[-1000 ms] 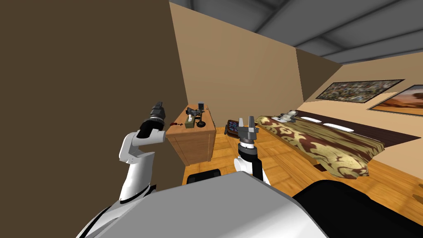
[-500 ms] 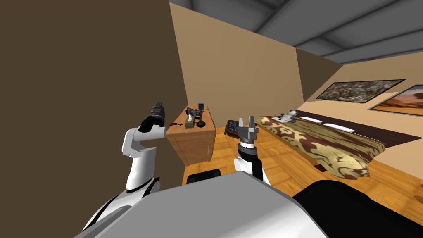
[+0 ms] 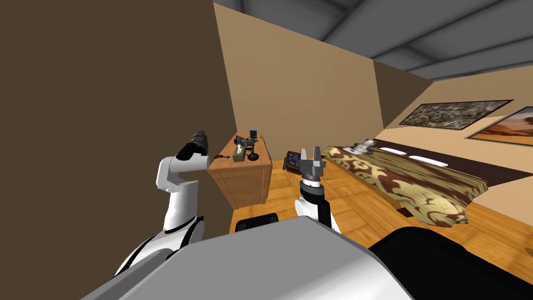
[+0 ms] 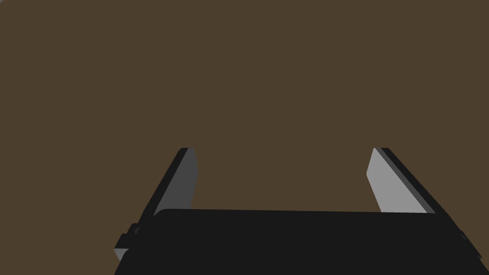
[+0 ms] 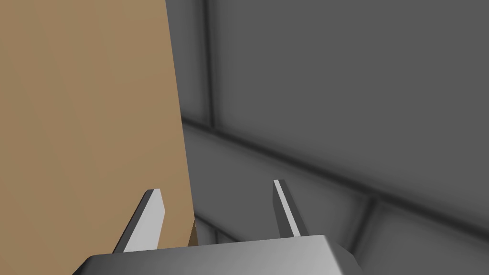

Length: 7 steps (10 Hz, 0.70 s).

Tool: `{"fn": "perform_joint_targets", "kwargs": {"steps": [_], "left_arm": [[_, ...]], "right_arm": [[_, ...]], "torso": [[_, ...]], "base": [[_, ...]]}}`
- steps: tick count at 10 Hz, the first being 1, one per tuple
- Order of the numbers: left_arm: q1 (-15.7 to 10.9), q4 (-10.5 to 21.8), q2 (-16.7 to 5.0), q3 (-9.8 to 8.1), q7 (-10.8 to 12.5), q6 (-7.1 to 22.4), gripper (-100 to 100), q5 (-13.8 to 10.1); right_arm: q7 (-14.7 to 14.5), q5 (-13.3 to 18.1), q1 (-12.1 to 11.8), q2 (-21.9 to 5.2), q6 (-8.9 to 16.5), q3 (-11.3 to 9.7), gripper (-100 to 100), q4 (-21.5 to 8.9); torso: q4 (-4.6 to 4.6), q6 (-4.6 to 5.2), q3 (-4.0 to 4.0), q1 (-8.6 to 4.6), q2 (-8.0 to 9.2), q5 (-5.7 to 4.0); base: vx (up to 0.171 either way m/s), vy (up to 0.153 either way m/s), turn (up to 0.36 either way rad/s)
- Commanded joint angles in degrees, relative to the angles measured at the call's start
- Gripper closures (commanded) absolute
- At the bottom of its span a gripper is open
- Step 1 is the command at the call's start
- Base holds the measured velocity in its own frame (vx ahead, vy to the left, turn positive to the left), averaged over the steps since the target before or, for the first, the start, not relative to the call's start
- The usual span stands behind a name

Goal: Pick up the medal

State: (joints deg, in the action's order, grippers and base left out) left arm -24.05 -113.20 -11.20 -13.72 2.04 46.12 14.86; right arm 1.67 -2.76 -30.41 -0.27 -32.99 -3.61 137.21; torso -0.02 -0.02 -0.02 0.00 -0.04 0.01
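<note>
Reaching the medal (image 3: 222, 156) on the dresser (image 3: 244, 182) needs the spread-fingered left gripper (image 4: 284, 153) tipped down over it; right gripper (image 3: 310, 150) idles, fingers apart.

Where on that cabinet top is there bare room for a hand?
Bare: near-edge strip of the brown wooden cabinet top, right of the small red medal, before the green box. Crowded: farther back, around the black stand.

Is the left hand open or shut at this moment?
Open. In the left wrist view the left hand shows its two fingers standing far apart, with nothing held between them.
</note>
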Motion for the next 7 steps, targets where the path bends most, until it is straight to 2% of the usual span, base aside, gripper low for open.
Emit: {"fn": "perform_joint_targets", "kwargs": {"steps": [1, 3, 4, 6, 7], "left_arm": [[-2.6, 1.7, 0.3, -0.81, -0.8, 2.9, -100, 0.3], [-2.6, 1.7, 0.3, -0.81, -0.8, 5.7, -100, 0.3], [-5.1, 3.7, 0.5, -1.64, -1.7, 7.5, -100, 0.4], [-5.1, 3.7, 0.5, -1.64, -1.7, 10.1, -100, 0.4], [-7.5, 5.7, 0.7, -2.43, -2.6, 12.2, -100, 0.5]], "right_arm": [[0.0, 0.0, 0.0, 0.0, 0.0, 0.0, 0, 0.0], [0.0, 0.0, 0.0, 0.0, 0.0, 0.0, 0, 0.0], [0.0, 0.0, 0.0, 0.0, 0.0, 0.0, 0, 0.0], [0.0, 0.0, 0.0, 0.0, 0.0, 0.0, 0, 0.0], [0.0, 0.0, 0.0, 0.0, 0.0, 0.0, 0, 0.0]], "torso": [[0.00, 0.00, 0.00, 0.00, 0.00, 0.00], [-0.01, 0.00, -0.02, 0.01, -0.03, 0.00], [0.00, 0.00, 0.00, 0.01, -0.01, 0.00], [-0.01, 0.00, -0.03, 0.01, -0.05, 0.00], [-0.01, -0.01, -0.01, 0.01, -0.02, 0.01]], "base": [[0.015, -0.001, 0.015], [0.012, 0.002, 0.004], [0.018, 0.004, 0.022], [0.015, 0.002, 0.002], [0.020, 0.003, 0.028]]}}
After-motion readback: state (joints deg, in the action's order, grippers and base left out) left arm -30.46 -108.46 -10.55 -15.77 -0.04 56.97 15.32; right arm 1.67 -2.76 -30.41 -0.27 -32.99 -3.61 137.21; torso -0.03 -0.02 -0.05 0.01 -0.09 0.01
